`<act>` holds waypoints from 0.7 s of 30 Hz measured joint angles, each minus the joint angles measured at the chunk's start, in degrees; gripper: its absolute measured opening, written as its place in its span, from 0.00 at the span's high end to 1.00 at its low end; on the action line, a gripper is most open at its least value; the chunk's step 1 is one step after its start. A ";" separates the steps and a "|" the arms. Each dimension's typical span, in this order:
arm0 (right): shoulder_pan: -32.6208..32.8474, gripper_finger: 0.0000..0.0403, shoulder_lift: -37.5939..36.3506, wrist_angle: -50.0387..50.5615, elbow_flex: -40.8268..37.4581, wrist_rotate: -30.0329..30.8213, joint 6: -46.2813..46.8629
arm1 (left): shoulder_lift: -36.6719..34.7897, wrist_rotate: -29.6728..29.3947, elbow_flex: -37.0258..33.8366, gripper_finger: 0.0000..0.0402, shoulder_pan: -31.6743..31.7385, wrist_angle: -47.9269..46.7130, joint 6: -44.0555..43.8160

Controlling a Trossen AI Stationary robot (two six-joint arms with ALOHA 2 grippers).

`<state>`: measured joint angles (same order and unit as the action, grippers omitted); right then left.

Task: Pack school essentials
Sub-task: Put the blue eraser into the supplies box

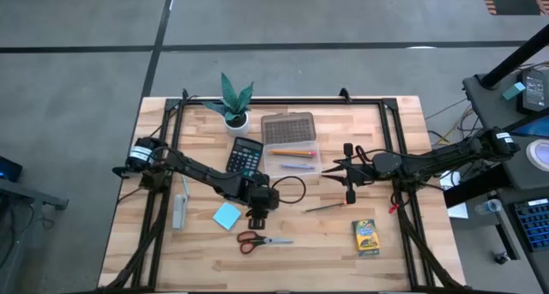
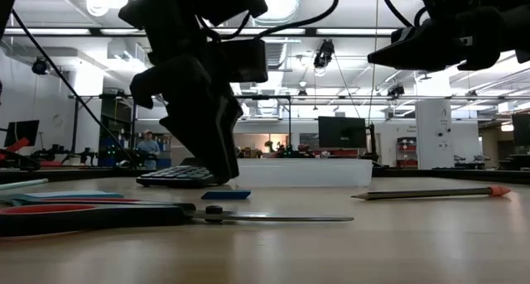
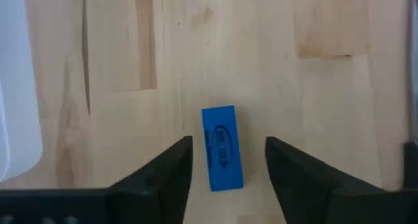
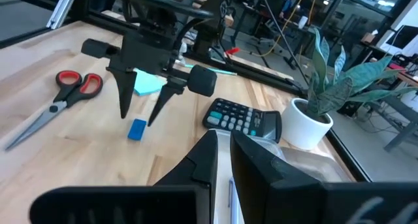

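The tiny blue eraser (image 3: 222,155) lies flat on the wooden table. My left gripper (image 3: 227,160) is open and hangs over it, pointing down, one finger on each side with a gap to both; the right wrist view shows the same eraser (image 4: 136,129) below the left gripper (image 4: 138,116). My right gripper (image 4: 224,142) is shut, empty and raised beside the clear box (image 1: 290,144). Red-handled scissors (image 1: 257,240), a light-blue note pad (image 1: 226,215), a pencil (image 1: 326,207) and a yellow-green crayon box (image 1: 366,237) lie flat on the table.
A calculator (image 1: 244,155) and a potted plant (image 1: 233,101) stand toward the far edge, left of the clear box, which holds pens. A grey object (image 1: 178,210) lies near the left edge. A black cable loops beside the left gripper.
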<state>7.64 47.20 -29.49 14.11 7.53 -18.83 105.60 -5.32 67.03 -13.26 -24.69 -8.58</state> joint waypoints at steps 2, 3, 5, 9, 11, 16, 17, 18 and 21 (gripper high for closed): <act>0.00 0.92 0.10 -0.03 0.04 0.00 -0.02 | 0.02 -0.47 -0.37 0.54 0.00 0.33 -0.07; 0.00 0.92 0.11 0.01 0.08 0.00 -0.10 | 0.02 -0.97 -0.58 0.54 0.00 0.36 -0.07; 0.00 0.92 0.11 -0.04 0.15 0.00 -0.17 | 0.02 -1.23 -0.87 0.54 0.02 0.35 -0.13; 0.00 0.92 0.11 -0.03 0.15 0.00 -0.20 | 0.02 -1.23 -1.19 0.56 0.00 2.13 -0.18; 0.00 0.92 0.11 -0.03 0.15 0.00 -0.20 | 0.02 -1.23 -1.70 0.57 0.00 3.75 -0.20; 0.00 0.92 0.11 -0.01 0.17 0.00 -0.13 | 0.03 -1.23 -3.76 0.60 0.00 6.08 -1.71; 0.00 0.92 0.11 -0.01 0.17 0.00 -0.15 | 0.03 -1.23 -4.46 0.61 0.00 6.43 -2.32; 0.00 0.92 0.11 -0.01 0.17 0.00 -0.15 | 0.05 -1.24 -5.06 0.62 0.00 6.64 -2.99; 0.00 0.92 0.11 -0.01 0.17 0.01 -0.17 | 0.07 -1.40 -6.01 0.64 0.00 7.35 -3.38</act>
<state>7.64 47.31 -29.50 14.28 7.54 -19.00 105.67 -6.72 61.03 -13.26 -17.34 -11.96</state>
